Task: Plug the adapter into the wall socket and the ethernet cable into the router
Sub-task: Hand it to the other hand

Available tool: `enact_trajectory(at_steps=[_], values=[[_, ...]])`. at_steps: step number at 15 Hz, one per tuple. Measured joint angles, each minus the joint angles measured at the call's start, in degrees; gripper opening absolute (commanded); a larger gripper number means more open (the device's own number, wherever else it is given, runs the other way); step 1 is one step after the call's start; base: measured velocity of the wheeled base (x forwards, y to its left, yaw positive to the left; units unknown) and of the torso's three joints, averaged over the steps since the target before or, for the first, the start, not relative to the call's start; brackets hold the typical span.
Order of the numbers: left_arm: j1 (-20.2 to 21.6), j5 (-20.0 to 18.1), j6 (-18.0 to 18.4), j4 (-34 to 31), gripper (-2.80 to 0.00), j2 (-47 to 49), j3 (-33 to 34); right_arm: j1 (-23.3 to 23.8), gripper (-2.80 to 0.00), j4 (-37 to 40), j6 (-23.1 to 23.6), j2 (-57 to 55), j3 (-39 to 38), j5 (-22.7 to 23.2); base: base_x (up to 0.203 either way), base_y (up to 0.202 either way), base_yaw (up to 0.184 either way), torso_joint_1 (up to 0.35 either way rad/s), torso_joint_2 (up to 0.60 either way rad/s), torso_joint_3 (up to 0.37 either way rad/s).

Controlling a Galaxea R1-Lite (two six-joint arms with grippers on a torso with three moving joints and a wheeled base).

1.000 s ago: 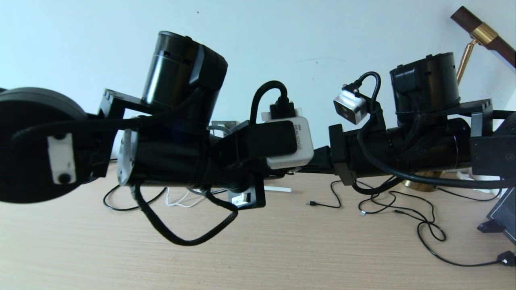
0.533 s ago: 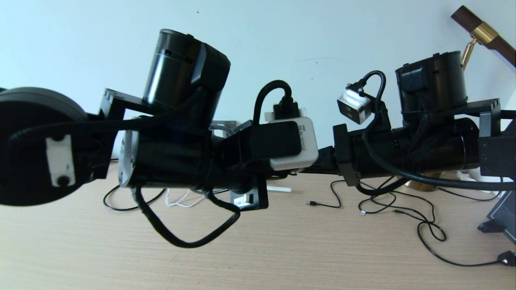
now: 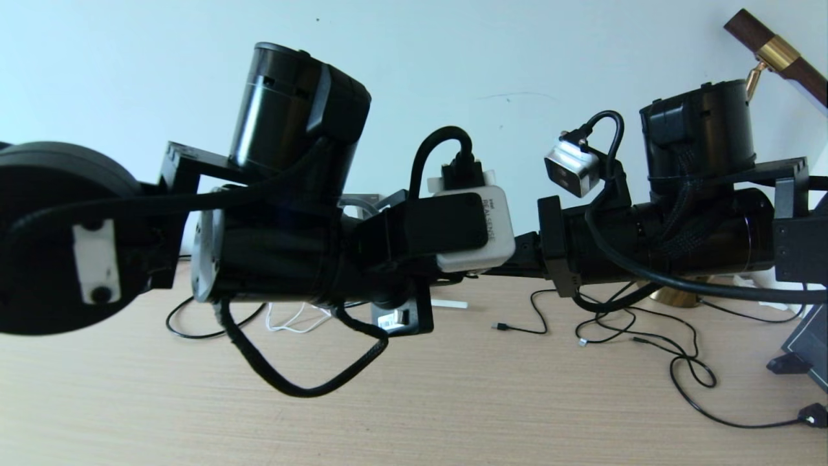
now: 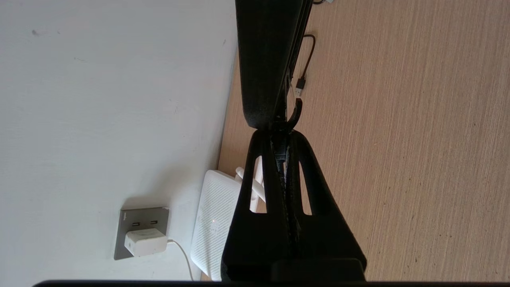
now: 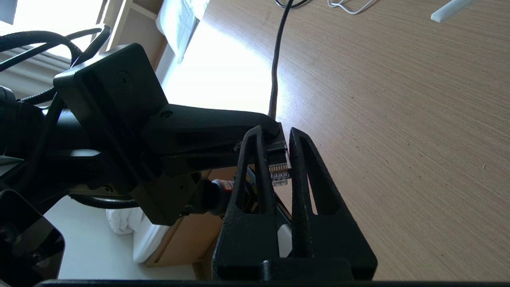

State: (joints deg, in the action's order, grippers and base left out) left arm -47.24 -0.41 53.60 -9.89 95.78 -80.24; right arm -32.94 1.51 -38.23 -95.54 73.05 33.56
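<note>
Holding steady mid-handover: the right gripper has its black lattice fingers clamped on the small black plug with gold contacts at the tip of the thick glossy black ethernet cable, centre of the right wrist frame, cord running up to the top edge. The left gripper is pinched shut too, fingertips meeting the right arm's finger at the same spot, centre of the left wrist frame; looks like it's on the cable just behind the plug, but I can't confirm contact. Versus a second ago in the head view, both forearms have crept slightly right and the right wrist camera sits a touch higher, nothing else moves; neither jaw has changed. Reads as small realignment for a regrip, not a transfer yet. The adapter half looks done: small white rounded cube adapter sits seated in the dark grey square wall socket plate, lower left of the left wrist frame, thin white cord trailing off. The flat white perforated router with stick antennas leans at the wall just beside the socket, ports not visible. In the head view, arms block the centre; thin black USB cords lie on the light wood table at right. Remaining: get the plug oriented and into a router port.
</note>
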Motion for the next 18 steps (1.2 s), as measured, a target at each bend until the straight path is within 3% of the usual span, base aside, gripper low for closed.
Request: enact_trajectory(at_steps=[7, 8, 14, 18], values=[[0.05, -0.27, -0.09, 0.29, -2.8, 0.14, 0.02, -0.35, -2.8, 0.02, -0.05, -0.18, 0.07, 0.04, 0.0, 0.0, 0.0, 0.0, 0.0, 0.0], [0.05, -0.31, -0.15, 0.39, 0.0, 0.16, 0.02, -0.35, -2.8, 0.07, -0.05, -0.22, 0.07, 0.01, 0.0, 0.0, 0.0, 0.0, 0.0, 0.0], [0.01, -0.21, -0.1, 0.68, 0.0, -0.25, 0.46, -0.19, -2.8, 0.24, -0.83, -0.57, 0.13, 0.0, 0.0, 0.0, 0.0, 0.0, 0.0, 0.0], [0.05, -0.27, 0.18, 0.54, 0.0, -3.41, 3.15, 1.58, -2.8, -0.11, -7.25, -0.05, 1.16, 0.21, 0.0, 0.0, 0.0, 0.0, 0.0, 0.0]])
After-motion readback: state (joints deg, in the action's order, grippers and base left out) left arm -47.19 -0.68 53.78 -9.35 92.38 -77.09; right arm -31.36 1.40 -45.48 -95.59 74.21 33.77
